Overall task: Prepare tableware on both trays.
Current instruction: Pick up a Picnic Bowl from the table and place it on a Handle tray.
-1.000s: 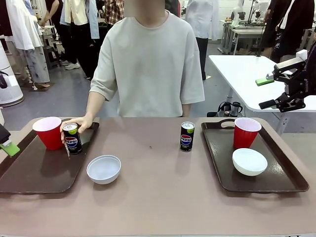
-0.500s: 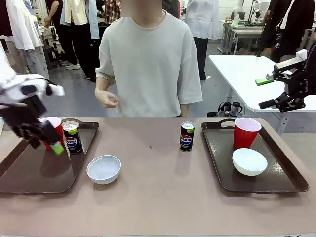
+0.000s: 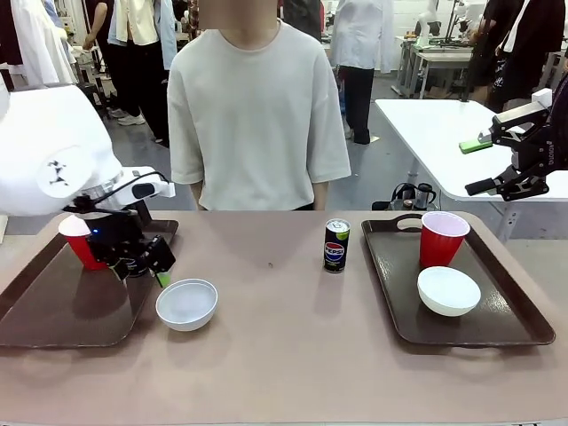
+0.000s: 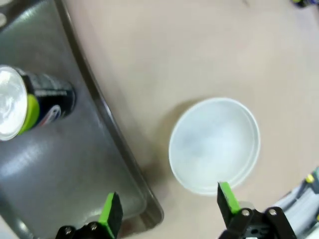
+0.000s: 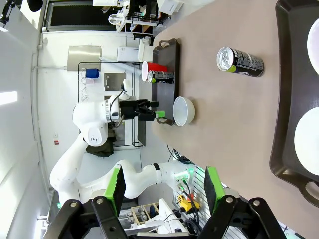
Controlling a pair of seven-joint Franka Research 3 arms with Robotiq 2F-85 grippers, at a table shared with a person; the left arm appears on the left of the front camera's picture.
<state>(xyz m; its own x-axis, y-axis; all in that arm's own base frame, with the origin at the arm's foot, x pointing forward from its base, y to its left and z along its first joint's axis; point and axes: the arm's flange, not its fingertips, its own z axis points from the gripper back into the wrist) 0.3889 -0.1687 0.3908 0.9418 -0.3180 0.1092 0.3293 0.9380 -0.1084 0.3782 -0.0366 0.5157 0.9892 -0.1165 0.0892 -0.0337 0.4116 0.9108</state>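
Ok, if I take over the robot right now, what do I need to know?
Left gripper: open, empty, hovering by the white bowl, which sits on the table beside the left tray.
Right gripper: open, empty, raised off to the right.
Done: left tray holds a red cup and a Pepsi can; right tray holds the other red cup and the other bowl.
Left: white bowl onto left tray; the second can, standing on the table, onto right tray.
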